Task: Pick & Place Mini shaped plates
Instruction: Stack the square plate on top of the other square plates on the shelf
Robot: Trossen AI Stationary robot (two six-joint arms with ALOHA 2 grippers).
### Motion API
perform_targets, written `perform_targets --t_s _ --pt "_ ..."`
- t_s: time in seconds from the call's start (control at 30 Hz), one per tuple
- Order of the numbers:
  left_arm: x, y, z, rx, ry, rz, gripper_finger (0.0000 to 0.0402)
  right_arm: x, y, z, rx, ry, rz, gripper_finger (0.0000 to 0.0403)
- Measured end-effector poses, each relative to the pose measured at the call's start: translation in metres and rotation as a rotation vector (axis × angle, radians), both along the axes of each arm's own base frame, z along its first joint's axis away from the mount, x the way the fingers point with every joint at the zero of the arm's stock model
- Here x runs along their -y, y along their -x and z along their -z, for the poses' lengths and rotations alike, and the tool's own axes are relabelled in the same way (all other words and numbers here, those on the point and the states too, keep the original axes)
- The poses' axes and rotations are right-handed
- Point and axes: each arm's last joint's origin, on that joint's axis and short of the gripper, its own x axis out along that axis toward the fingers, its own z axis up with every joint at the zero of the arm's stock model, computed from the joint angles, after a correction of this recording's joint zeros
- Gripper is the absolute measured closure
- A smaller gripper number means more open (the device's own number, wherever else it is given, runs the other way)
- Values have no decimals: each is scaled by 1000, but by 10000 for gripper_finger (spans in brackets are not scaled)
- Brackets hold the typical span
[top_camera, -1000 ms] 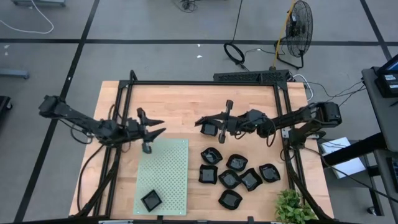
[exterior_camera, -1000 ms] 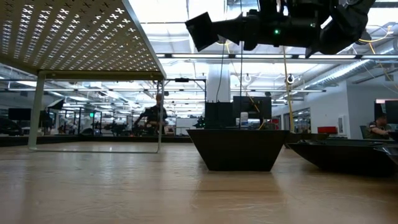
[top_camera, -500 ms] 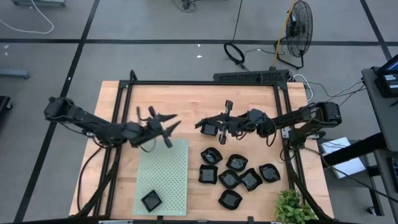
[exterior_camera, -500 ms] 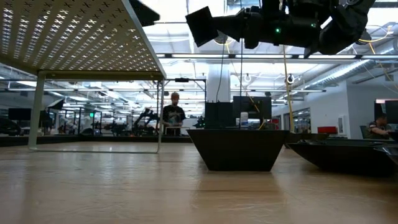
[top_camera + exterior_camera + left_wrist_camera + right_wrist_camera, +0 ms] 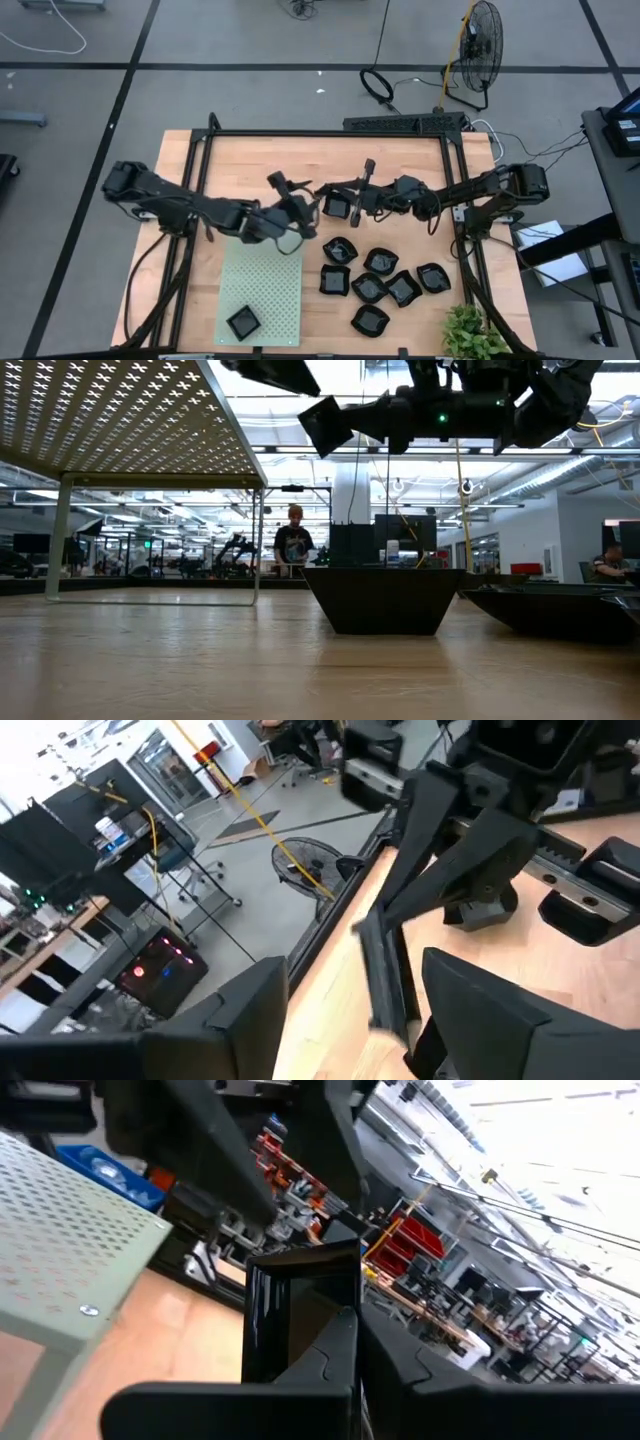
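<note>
My right gripper (image 5: 330, 203) is shut on one mini shaped plate (image 5: 340, 206), a glossy black square dish held high over the table's middle, also seen in the low view (image 5: 325, 425). My left gripper (image 5: 305, 215) is open just left of that plate. In its wrist view the plate's edge (image 5: 385, 970) shows between its fingers without touching them. Several more black plates (image 5: 380, 285) rest on their bases on the wood at the right. One plate (image 5: 243, 321) sits on the green mat's near end. My right gripper pinches the square plate between its two fingers at the rim (image 5: 320, 1355) that faces the gripper. The fingers reach in about level from the table's right side. The plate is lifted clear of the table and stands on edge, its hollow side (image 5: 300, 1305) facing sideways.
The pale green perforated mat (image 5: 262, 285) stands raised on thin legs over the table's left half, seen as a shelf in the low view (image 5: 120, 420). Black frame rails (image 5: 330, 133) border the table. A potted plant (image 5: 470, 335) stands at the near right corner. A person (image 5: 294, 545) stands far behind.
My left gripper has swung toward the table's right edge, from over the mat's far left corner to beside the plate that my right gripper holds. It kept about the same height and rolled as it went. The right gripper and its plate have stayed in place.
</note>
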Motion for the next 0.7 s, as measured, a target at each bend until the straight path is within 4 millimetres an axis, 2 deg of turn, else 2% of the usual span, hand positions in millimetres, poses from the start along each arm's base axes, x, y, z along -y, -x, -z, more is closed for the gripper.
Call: perform_targets --t_s 0.2,0.53,0.7 --pt "4 -17 12 -63 -44 -6 154 0 0 1 -4 -9 0 403" --pt "2 -16 17 -110 -135 -124 154 0 0 1 -3 -10 -1 403" --pt "-1 -18 17 -81 -83 -104 186 0 0 1 -3 -10 -1 403"
